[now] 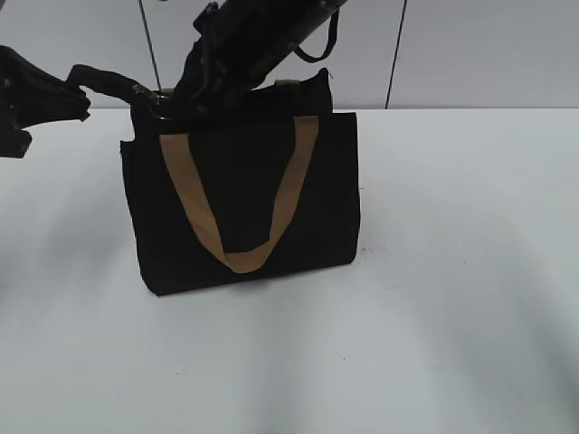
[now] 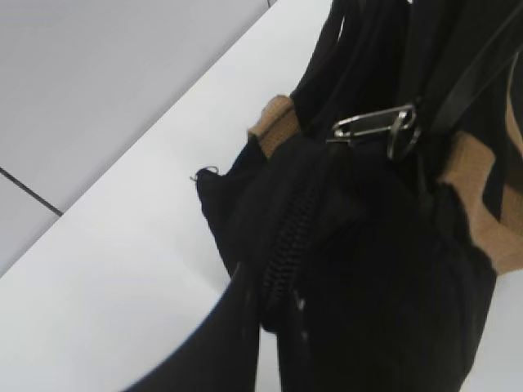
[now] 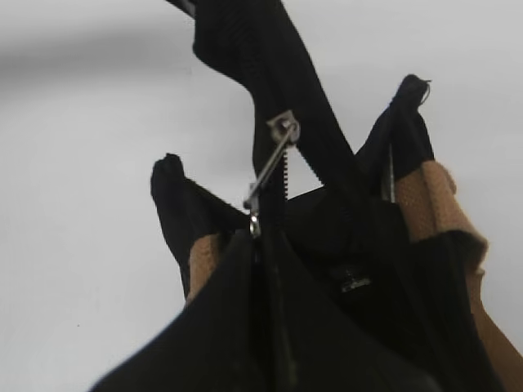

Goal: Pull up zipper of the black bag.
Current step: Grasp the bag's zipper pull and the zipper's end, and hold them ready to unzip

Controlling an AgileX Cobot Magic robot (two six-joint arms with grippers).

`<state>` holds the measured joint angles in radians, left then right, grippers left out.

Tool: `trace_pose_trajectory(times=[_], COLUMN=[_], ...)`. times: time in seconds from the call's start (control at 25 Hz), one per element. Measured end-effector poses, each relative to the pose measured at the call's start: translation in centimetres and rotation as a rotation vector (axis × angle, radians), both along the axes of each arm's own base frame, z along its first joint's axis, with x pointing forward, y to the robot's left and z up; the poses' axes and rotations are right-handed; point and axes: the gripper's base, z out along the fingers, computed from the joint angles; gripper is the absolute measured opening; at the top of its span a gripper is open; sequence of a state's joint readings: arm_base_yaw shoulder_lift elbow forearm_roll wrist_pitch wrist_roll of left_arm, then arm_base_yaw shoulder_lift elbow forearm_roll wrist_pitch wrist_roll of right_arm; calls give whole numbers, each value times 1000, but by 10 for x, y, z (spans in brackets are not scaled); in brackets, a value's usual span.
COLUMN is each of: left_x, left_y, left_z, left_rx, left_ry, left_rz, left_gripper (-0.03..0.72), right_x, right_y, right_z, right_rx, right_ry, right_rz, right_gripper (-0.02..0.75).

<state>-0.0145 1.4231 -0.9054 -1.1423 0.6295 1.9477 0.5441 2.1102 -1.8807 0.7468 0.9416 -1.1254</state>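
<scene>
The black bag (image 1: 258,194) stands upright on the white table, a tan handle (image 1: 242,258) hanging down its front. My left gripper (image 1: 83,92) is shut on the black fabric end of the bag's zipper line (image 2: 282,245) and holds it out to the left of the bag; its jaws show in the left wrist view (image 2: 274,322). My right gripper (image 1: 204,95) reaches down over the bag's top. It is shut (image 3: 261,245) on the lower end of the silvery zipper pull tab (image 3: 272,162). The tab also shows in the left wrist view (image 2: 372,124).
The white table (image 1: 452,316) spreads to the front and right of the bag. A grey panelled wall (image 1: 470,45) stands close behind the bag. The right arm crosses above the bag's top.
</scene>
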Motion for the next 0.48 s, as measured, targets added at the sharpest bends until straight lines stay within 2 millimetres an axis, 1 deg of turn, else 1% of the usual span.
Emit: trace_pose_trajectory(times=[0.28,0.48], left_x=[-4,-6], left_y=[8,10], left_z=[-10,-13], left_rx=[153,169], left_ry=[63,95], left_rz=[-17,-4], left_gripper=[24,24], right_x=[6,5], right_y=[-14,-15], right_z=[7,7], right_rx=[-2,-4], right_ry=[-8,3], right_rz=[-29,-23], right_gripper=[-1,-1])
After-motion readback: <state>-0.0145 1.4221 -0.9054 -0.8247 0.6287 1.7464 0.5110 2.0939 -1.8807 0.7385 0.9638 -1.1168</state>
